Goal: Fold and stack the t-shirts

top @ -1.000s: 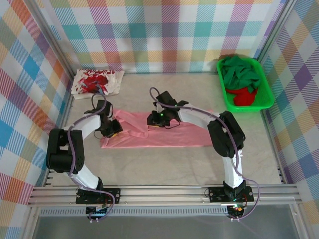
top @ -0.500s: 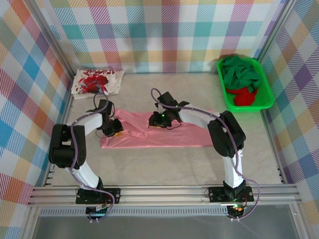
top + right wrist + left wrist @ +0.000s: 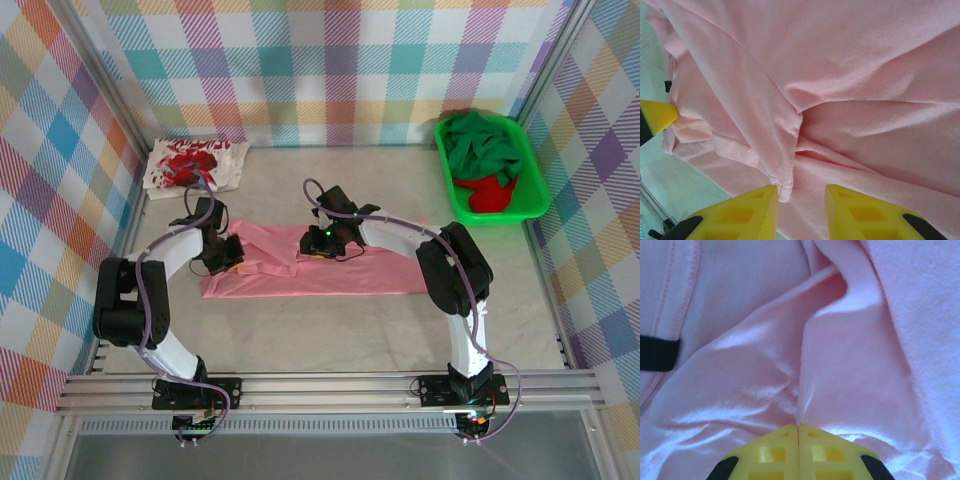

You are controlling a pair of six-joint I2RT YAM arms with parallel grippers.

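Left jaws: pressed together, I pinch a salmon-pink t-shirt [image 3: 840, 355] fold.
Right jaws: spread, astride its hem.

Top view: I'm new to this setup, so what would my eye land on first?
The pink shirt lies in the middle: the left gripper is pinched shut on its cloth, the right gripper open at a fold. Then the green tray, far right, heaped with a green shirt and a red shirt, and a red-printed white shirt, far left.
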